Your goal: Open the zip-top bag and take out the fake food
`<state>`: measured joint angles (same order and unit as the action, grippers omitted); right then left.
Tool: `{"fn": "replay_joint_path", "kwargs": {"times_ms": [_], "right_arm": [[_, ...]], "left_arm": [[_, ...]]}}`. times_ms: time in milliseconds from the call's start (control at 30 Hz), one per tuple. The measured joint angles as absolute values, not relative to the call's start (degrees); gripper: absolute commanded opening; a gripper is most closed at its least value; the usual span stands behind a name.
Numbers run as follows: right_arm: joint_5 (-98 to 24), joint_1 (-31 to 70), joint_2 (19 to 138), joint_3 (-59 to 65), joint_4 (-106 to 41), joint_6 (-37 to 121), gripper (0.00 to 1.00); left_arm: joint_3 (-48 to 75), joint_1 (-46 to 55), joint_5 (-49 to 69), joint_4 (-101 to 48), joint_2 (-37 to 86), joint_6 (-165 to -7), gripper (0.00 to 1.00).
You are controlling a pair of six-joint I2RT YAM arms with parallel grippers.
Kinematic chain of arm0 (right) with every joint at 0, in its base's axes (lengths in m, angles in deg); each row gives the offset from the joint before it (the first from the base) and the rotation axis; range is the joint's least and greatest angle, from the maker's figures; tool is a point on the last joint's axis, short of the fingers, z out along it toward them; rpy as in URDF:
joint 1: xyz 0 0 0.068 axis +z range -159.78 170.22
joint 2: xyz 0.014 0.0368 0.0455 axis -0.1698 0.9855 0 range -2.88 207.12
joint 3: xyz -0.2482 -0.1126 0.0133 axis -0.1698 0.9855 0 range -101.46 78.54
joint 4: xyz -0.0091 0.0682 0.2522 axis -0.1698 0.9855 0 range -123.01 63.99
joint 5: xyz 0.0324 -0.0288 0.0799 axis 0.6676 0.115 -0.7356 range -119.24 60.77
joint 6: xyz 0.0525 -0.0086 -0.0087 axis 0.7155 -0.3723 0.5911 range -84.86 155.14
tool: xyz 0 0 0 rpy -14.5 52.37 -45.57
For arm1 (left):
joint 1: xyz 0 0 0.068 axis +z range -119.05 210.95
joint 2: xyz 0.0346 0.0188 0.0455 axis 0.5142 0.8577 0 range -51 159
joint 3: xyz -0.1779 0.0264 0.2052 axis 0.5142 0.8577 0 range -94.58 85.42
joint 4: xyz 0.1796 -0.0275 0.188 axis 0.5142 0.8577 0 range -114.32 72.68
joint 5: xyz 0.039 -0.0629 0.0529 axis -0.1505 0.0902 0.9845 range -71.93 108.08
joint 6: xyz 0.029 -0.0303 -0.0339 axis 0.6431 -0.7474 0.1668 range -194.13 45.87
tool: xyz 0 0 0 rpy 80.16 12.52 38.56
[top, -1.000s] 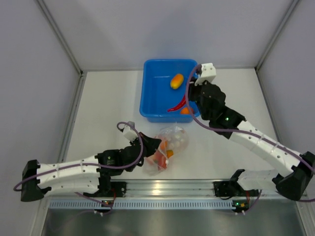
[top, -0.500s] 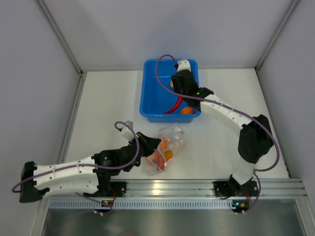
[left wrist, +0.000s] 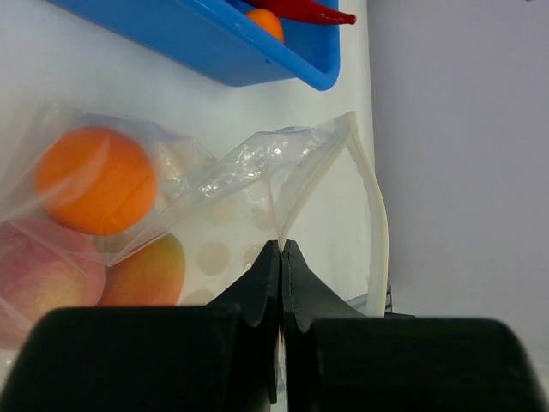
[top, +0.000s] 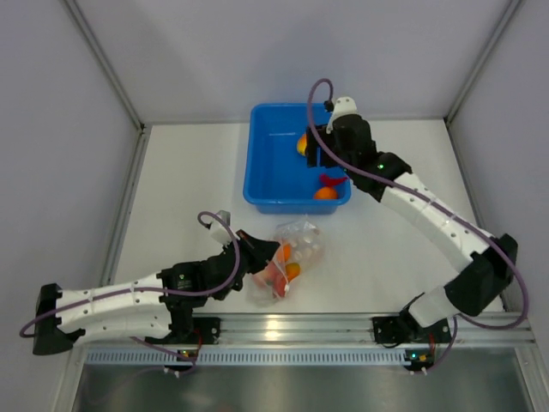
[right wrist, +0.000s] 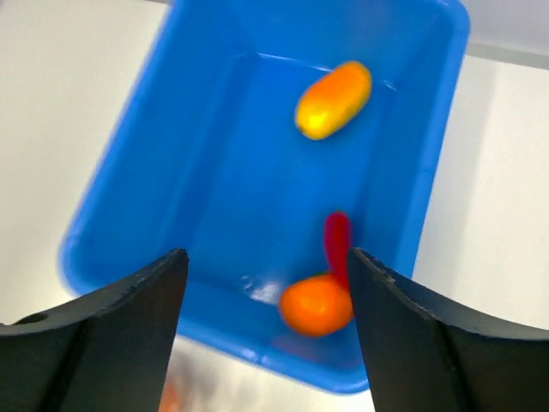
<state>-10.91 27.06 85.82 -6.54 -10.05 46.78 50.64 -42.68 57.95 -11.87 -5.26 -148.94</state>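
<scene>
The zip-top bag (top: 296, 251) lies on the table in front of the blue tub, with its mouth open. It holds an orange ball (left wrist: 94, 180), a pink fruit (left wrist: 34, 275) and a yellow-orange fruit (left wrist: 147, 270). My left gripper (top: 260, 257) is shut on the bag's edge (left wrist: 281, 243) beside the white zip strip (left wrist: 376, 215). My right gripper (top: 319, 156) hangs open and empty (right wrist: 266, 262) over the tub. In the tub lie a yellow-orange fruit (right wrist: 333, 99), a red chili (right wrist: 337, 240) and an orange fruit (right wrist: 316, 305).
The blue tub (top: 266, 163) stands at the back middle of the table; its near rim (left wrist: 214, 51) is close behind the bag. Grey walls enclose the table on the left, back and right. A metal rail (top: 292, 330) runs along the near edge.
My right gripper swung left over the tub and back to the right. The red chili now lies further right in the tub. My left gripper has kept its hold on the bag.
</scene>
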Motion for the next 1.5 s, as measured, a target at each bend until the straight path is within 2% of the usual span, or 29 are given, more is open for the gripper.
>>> {"fn": "replay_joint_path", "kwargs": {"times_ms": [233, 400, 667, 900, 1500], "right_arm": [[-25.2, 27.1, 71.1, -1.8, -6.3, 55.0, 0.54], [-33.4, 29.0, 68.1, 2.6, -3.4, 58.4, 0.47], [-36.0, 40.5, 67.5, 7.7, 0.8, 61.9, 0.44], [-27.9, 49.1, 65.3, 14.7, -2.0, 67.8, 0.43], [-16.7, 56.7, 78.8, 22.4, -11.5, 77.6, 0.53]], "left_arm": [[50.6, -42.7, 58.3, -11.9, -5.5, -149.0, 0.0], [50.6, -42.7, 59.6, -11.9, -5.5, -149.7, 0.0], [50.6, -42.7, 61.6, -11.9, -4.5, -150.8, 0.0], [50.6, -42.7, 62.9, -11.9, -4.0, -151.6, 0.0], [49.3, -42.5, 67.4, -10.5, -4.0, -153.4, 0.0]]}}
